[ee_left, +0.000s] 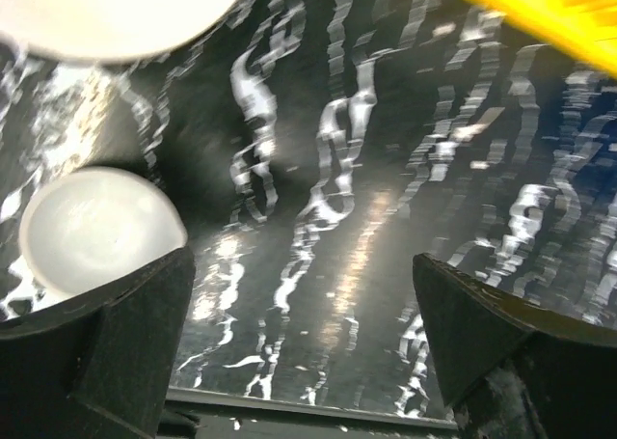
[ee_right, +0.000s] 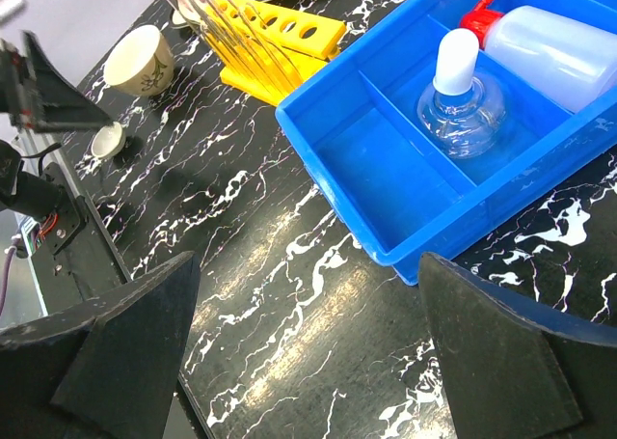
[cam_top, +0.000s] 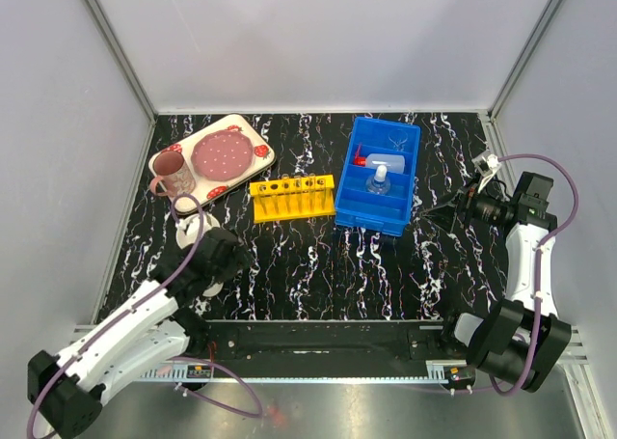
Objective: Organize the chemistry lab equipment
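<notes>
On the black marbled table [cam_top: 318,265], open stretch before yellow rack [cam_top: 292,200] and blue bin [cam_top: 371,217], left gripper [ee_left: 304,314] and right gripper [ee_right: 308,333] both spread, empty, grey walls [cam_top: 58,121] around.

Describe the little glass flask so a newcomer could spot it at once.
Find the blue bin right of centre on the black marbled table, beside the yellow tube rack. Inside, the glass flask stands upright in the compartment next to the red-capped squeeze bottle lying on its side. Unlike that milky bottle, it is clear, squat and round, topped with a white stopper.
</notes>
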Tool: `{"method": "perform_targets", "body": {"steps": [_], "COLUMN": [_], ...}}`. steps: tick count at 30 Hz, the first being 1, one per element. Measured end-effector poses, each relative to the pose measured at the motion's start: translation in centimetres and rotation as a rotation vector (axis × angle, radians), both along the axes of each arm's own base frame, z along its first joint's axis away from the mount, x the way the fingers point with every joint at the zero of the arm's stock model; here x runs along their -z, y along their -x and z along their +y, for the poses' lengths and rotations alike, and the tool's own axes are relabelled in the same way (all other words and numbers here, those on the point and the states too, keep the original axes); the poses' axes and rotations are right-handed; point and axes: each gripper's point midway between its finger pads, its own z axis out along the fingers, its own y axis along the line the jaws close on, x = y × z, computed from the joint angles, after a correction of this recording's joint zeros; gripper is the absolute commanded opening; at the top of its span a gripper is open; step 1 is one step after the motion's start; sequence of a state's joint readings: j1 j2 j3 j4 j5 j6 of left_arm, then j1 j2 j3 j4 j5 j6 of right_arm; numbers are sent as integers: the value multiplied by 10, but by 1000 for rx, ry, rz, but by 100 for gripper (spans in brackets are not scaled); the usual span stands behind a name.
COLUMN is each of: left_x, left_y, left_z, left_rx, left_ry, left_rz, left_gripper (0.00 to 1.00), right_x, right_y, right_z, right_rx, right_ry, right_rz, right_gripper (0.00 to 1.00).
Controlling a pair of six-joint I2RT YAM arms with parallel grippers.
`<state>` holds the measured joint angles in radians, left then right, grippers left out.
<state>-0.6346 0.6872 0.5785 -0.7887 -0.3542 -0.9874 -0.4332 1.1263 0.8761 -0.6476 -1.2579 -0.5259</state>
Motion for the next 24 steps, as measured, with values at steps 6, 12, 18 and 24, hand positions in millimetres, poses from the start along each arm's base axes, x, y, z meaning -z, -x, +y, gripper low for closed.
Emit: {"method": "perform_targets", "body": {"steps": [6,12,18,24], "left_x": [55,68,88,88], "left_y": [21,17,25,26], "left_z": [24,29,41,46], "left_rx": [-164,-226,-265,-303], "left_ry": [-80,-130,-229,-267], "left_rz": [169,201,296,315], "left_gripper": [82,75,64,45], "right_x": [1,3,4,4], "right_y": [-1,-1,-2,-2], "right_z": [-1,-1,-2,-2], "right_rx": [5,7,7,7], "right_ry": [5,5,3,2], "right_rz": [5,10,16,17], "right_gripper": [100,100,100,100]}}
